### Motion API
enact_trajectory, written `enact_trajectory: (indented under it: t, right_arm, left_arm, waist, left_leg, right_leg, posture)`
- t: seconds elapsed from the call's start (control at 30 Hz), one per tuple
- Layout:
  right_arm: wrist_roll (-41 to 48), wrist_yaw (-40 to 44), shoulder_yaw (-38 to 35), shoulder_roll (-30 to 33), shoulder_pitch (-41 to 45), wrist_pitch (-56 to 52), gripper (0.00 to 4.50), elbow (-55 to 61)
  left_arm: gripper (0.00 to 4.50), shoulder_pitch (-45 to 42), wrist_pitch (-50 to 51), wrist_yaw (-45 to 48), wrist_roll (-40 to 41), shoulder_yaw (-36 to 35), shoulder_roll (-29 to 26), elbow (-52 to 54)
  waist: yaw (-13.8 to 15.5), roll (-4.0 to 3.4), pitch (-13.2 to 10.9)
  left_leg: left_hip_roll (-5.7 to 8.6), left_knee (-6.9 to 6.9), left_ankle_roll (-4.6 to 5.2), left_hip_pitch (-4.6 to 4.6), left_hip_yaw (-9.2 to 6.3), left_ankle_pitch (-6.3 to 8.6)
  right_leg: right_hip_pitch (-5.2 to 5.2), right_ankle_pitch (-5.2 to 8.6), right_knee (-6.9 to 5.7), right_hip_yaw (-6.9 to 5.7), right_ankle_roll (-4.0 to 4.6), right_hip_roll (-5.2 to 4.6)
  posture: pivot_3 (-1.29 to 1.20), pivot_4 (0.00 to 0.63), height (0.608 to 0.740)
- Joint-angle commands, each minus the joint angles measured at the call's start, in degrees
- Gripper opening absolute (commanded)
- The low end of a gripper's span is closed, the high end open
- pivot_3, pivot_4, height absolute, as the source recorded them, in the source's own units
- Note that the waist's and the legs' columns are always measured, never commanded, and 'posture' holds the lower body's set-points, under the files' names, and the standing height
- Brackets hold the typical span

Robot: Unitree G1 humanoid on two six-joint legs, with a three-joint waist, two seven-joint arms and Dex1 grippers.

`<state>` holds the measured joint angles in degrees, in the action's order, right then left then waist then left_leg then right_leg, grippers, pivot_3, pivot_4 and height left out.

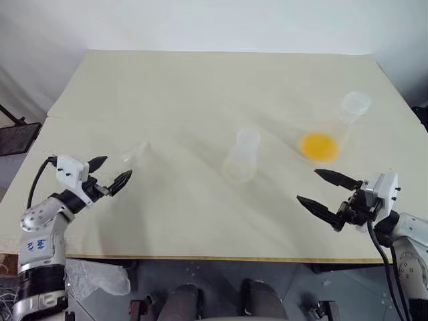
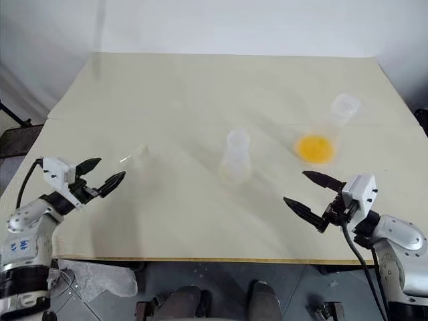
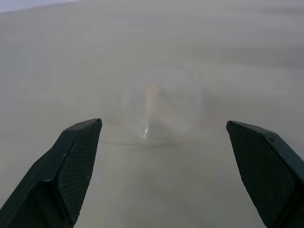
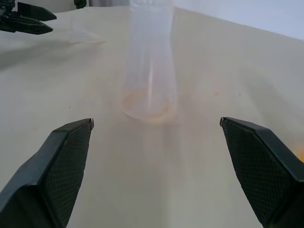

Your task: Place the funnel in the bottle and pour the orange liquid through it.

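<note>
Two grippers sit nearest, one at each front corner of the table (image 1: 200, 87). On the left, the left gripper (image 1: 115, 172) has its two black fingers spread wide and holds nothing; on the right, the right gripper (image 1: 328, 190) is likewise spread wide and empty, its fingers pointing toward the table's middle.

One funnel (image 3: 161, 105) lies on its side on the tabletop just beyond the left gripper's tips, nearly invisible; in the left wrist view its round rim faces the camera and sits between the two fingers but apart from both.

One bottle (image 1: 242, 155) stands upright near the table's centre, slim and clear, with nothing in its neck. In the right wrist view it rises straight ahead between the right gripper's fingers, well apart from them.

One conical flask (image 1: 334, 127) stands toward the right rear, near the right gripper but not touching it. Its flared mouth shows at the top, and the orange liquid (image 1: 318, 146) forms a single shallow round pool at its base.

No brand, label or writing can be read on the funnel, bottle or flask.
</note>
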<state>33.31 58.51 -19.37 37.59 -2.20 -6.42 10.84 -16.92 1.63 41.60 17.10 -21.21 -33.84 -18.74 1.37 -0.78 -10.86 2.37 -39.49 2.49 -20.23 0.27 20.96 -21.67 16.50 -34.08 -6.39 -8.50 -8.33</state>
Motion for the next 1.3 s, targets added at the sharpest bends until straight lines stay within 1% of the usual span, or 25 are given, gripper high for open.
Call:
enact_trajectory:
  t: [0.03,0.17,0.3,0.47,0.6,0.8,1.0,1.1,1.17,1.2,1.3]
  right_arm:
    - [0.7,-0.5,-2.2,0.2,-0.9,0.9,4.5,1.5]
    - [0.7,-1.1,-2.8,0.0,-2.2,1.2,4.5,2.5]
    - [0.9,-1.5,-3.5,-0.1,-3.5,1.3,4.5,3.5]
    - [1.2,-2.1,-4.0,-0.1,-4.8,1.4,4.5,4.7]
    - [1.2,-2.5,-4.0,0.0,-4.9,1.2,4.5,5.3]
    - [1.2,-3.1,-3.7,0.1,-4.7,0.9,4.5,5.8]
    - [1.0,-4.1,-3.5,0.0,-4.9,0.6,4.5,6.6]
    - [0.8,-4.6,-3.4,0.0,-5.0,0.5,4.5,7.0]
    - [0.8,-4.8,-3.3,0.0,-5.0,0.5,4.5,7.1]
    - [0.8,-5.0,-3.3,0.0,-5.0,0.5,4.5,7.2]
    - [0.8,-5.3,-3.3,-0.1,-5.2,0.5,4.5,7.6]
  left_arm:
    - [4.46,-2.8,-3.2,0.8,-0.9,1.1,-1.0,-3.3]
    - [4.46,-4.0,-3.8,3.9,-0.3,3.3,-0.7,-4.5]
    - [4.46,-2.0,-0.8,8.8,1.2,6.0,-1.1,-1.0]
    - [4.46,-1.7,2.2,10.9,1.4,7.4,-2.0,1.5]
    - [4.46,-4.4,2.2,9.1,-0.2,9.4,-0.7,1.3]
    - [4.46,-8.4,0.1,4.1,-4.0,11.7,1.3,-2.9]
    - [4.46,-11.0,-2.5,3.5,-5.8,13.6,2.3,-7.6]
    - [3.87,-12.4,-2.8,3.3,-6.4,14.6,2.8,-9.2]
    - [3.33,-12.8,-2.4,3.4,-6.3,14.7,2.9,-9.6]
    - [2.93,-13.1,-1.8,3.3,-6.3,14.8,2.8,-9.8]
    - [1.96,-13.6,-1.3,3.2,-6.5,15.0,2.3,-10.4]
  waist:
    - [0.0,0.01,0.0]
    - [0.1,0.01,0.0]
    - [0.0,0.01,0.0]
    - [0.0,0.01,0.0]
    - [0.2,0.01,0.0]
    - [0.1,0.01,0.0]
    - [0.1,0.01,0.0]
    - [0.3,0.01,0.0]
    - [0.4,0.01,0.0]
    - [0.3,0.01,0.0]
    - [0.1,0.01,0.0]
  left_leg:
    - [0.0,-0.01,0.0,-0.01,0.0,0.0]
    - [0.01,-0.02,0.01,0.0,0.01,-0.01]
    - [0.0,-0.01,0.01,0.01,0.01,-0.01]
    - [-0.03,-0.02,0.01,0.01,0.01,-0.01]
    - [-0.01,-0.04,0.01,0.01,0.0,-0.01]
    - [0.0,-0.05,0.01,0.01,0.01,-0.01]
    - [-0.02,-0.04,0.01,0.0,0.02,-0.01]
    - [-0.01,-0.05,0.02,0.0,0.03,-0.01]
    - [0.0,-0.1,0.03,-0.02,0.0,-0.02]
    - [0.01,-0.1,0.03,-0.03,0.0,-0.02]
    - [0.0,-0.1,0.03,-0.02,0.01,-0.02]
  right_leg:
    - [0.0,0.0,0.0,-0.01,0.0,0.0]
    - [0.01,-0.01,-0.01,0.01,-0.02,-0.03]
    - [0.01,-0.01,-0.02,0.0,-0.02,-0.02]
    - [0.01,-0.01,-0.01,0.02,-0.02,0.0]
    - [0.02,-0.01,-0.01,0.03,-0.02,-0.02]
    - [0.02,-0.01,-0.02,0.02,-0.02,-0.01]
    - [0.02,-0.01,-0.02,0.01,-0.02,0.02]
    - [0.02,-0.01,-0.02,0.01,-0.02,0.01]
    - [0.03,-0.01,-0.02,-0.01,-0.02,0.0]
    - [0.03,-0.02,-0.02,0.0,-0.03,-0.01]
    - [0.03,-0.02,-0.03,0.0,-0.03,0.0]
  posture:
    - [0.0,0.15,0.74]
    - [0.0,0.15,0.74]
    - [0.0,0.15,0.74]
    - [0.0,0.15,0.74]
    - [0.0,0.15,0.74]
    - [0.0,0.15,0.74]
    - [0.0,0.15,0.74]
    - [0.0,0.15,0.74]
    - [0.0,0.15,0.74]
    - [0.0,0.15,0.74]
    - [0.0,0.15,0.74]
